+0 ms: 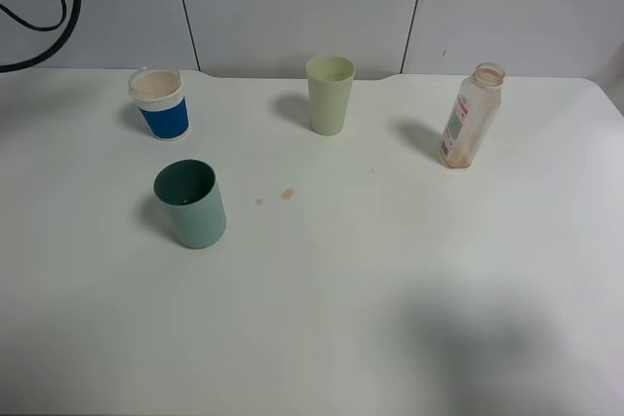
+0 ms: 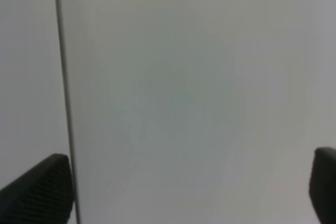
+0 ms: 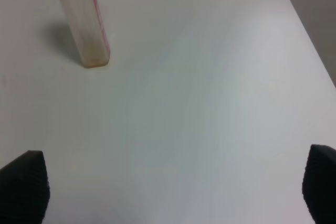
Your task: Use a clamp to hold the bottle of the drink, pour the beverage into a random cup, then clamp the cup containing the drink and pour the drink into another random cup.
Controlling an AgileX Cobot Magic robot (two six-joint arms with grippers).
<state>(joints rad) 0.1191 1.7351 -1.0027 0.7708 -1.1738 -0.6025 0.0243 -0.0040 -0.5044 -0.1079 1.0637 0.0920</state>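
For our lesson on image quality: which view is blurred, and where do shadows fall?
Left wrist view: soft, featureless, only a wall seam. Exterior high view: sharp; each cup and the bottle casts a shadow to its left. Right wrist view: mildly soft.

L jaws: blk, textured; R jaws: blk, textured; cable (image 1: 49, 17): blk, thick

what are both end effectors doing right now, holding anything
Left end effector: open, holding nothing.
Right end effector: open, holding nothing; the bottle stands apart from it.
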